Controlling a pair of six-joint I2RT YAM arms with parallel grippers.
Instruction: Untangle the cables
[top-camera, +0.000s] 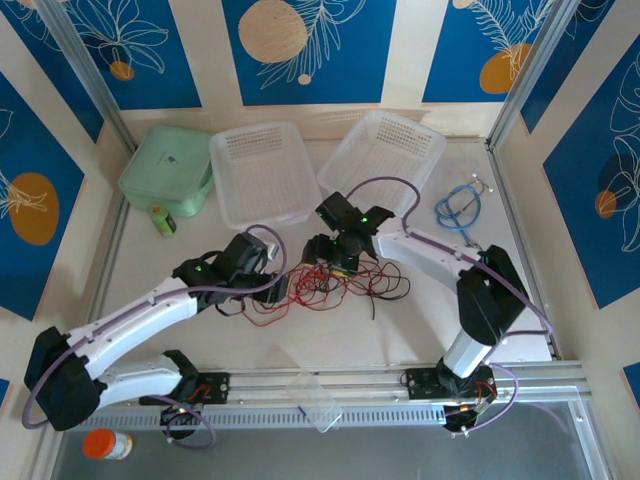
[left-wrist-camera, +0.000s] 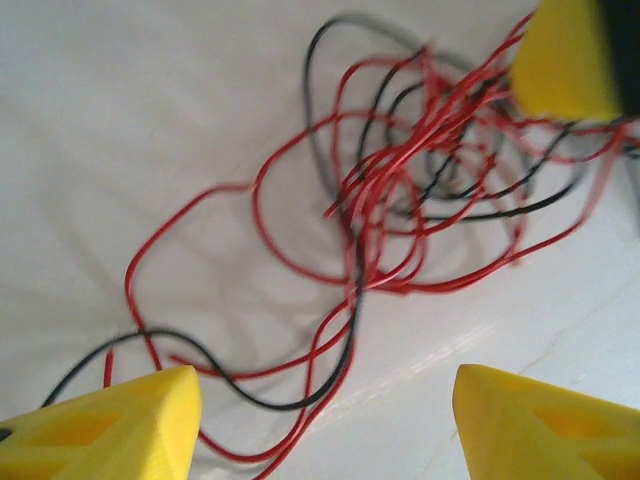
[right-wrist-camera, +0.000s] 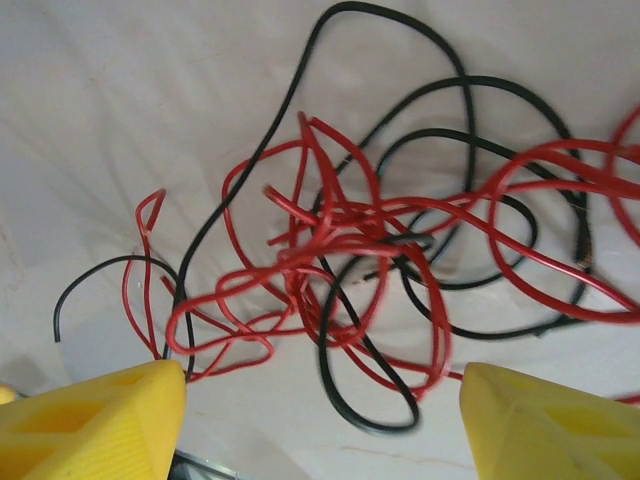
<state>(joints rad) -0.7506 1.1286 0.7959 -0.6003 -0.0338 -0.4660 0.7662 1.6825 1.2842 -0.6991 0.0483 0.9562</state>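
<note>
Two clear perforated plastic baskets (top-camera: 262, 172) (top-camera: 385, 152) at twelve o'clock, one pale-green lidded box (top-camera: 165, 170) at ten, one light-blue stethoscope at two; tangled thin red and black wires (top-camera: 318, 288) defy counting.

cream walls (top-camera: 210, 60) with blue leaf-print panels (top-camera: 330, 40) enclose a pale table (top-camera: 330, 335); metal posts (top-camera: 85, 65) at corners.

Cables (top-camera: 325, 283) mid-frame on table (top-camera: 420, 320); left gripper (top-camera: 280, 284) at their left, right gripper (top-camera: 338, 263) above; box (top-camera: 168, 170) upper left, stethoscope upper right.
</note>
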